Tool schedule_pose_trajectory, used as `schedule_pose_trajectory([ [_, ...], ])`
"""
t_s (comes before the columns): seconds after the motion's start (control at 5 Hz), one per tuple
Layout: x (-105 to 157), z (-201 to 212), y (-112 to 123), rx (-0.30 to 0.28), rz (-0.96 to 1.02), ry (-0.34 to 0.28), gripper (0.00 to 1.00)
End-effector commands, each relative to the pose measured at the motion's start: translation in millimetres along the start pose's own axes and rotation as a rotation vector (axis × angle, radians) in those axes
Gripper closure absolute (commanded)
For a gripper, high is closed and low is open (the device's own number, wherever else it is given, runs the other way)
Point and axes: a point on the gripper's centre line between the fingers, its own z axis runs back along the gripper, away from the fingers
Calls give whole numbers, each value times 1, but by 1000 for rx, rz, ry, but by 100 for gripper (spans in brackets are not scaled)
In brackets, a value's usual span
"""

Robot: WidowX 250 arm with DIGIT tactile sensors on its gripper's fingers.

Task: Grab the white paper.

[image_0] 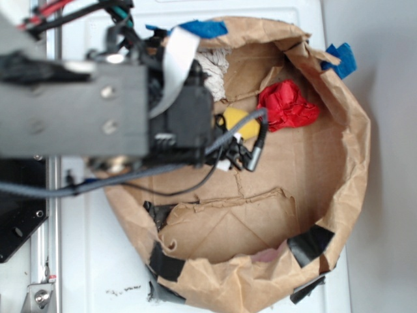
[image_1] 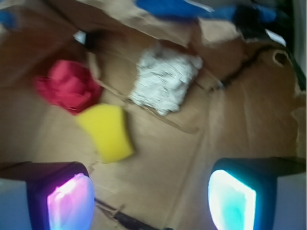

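Two lit fingertips, one pink (image_1: 69, 201) and one cyan (image_1: 232, 199), are seen nearest to the wrist camera, at the bottom of its view. They are spread wide apart, and nothing is held between them; the end effector (image_1: 151, 203) is kept above the brown paper floor of a torn paper bag (image_0: 352, 163). Beyond the pink fingertip, a yellow sponge wedge (image_1: 108, 132) is laid flat on the floor. Just behind it, and touching it, a red paper wad (image_1: 67, 86) is found. Further back, the white paper (image_1: 165, 79) is placed as a wrinkled, off-white ball with grey folds, near the back wall of the bag and apart from the sponge. Blue tape (image_1: 172, 8) is seen on the rim behind it. In the exterior view, the white paper (image_0: 212, 65) is partly hidden by the black arm (image_0: 176, 111), and the bag is set on a white bench (image_0: 98, 261).
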Motion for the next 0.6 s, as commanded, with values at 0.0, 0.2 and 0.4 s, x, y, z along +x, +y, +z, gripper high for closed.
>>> schedule_pose_trajectory([
  [0.0, 11, 12, 4, -37, 46, -18, 0],
  [0.2, 11, 12, 4, -37, 46, -18, 0],
  [0.4, 5, 18, -21, -95, 61, -44, 0],
])
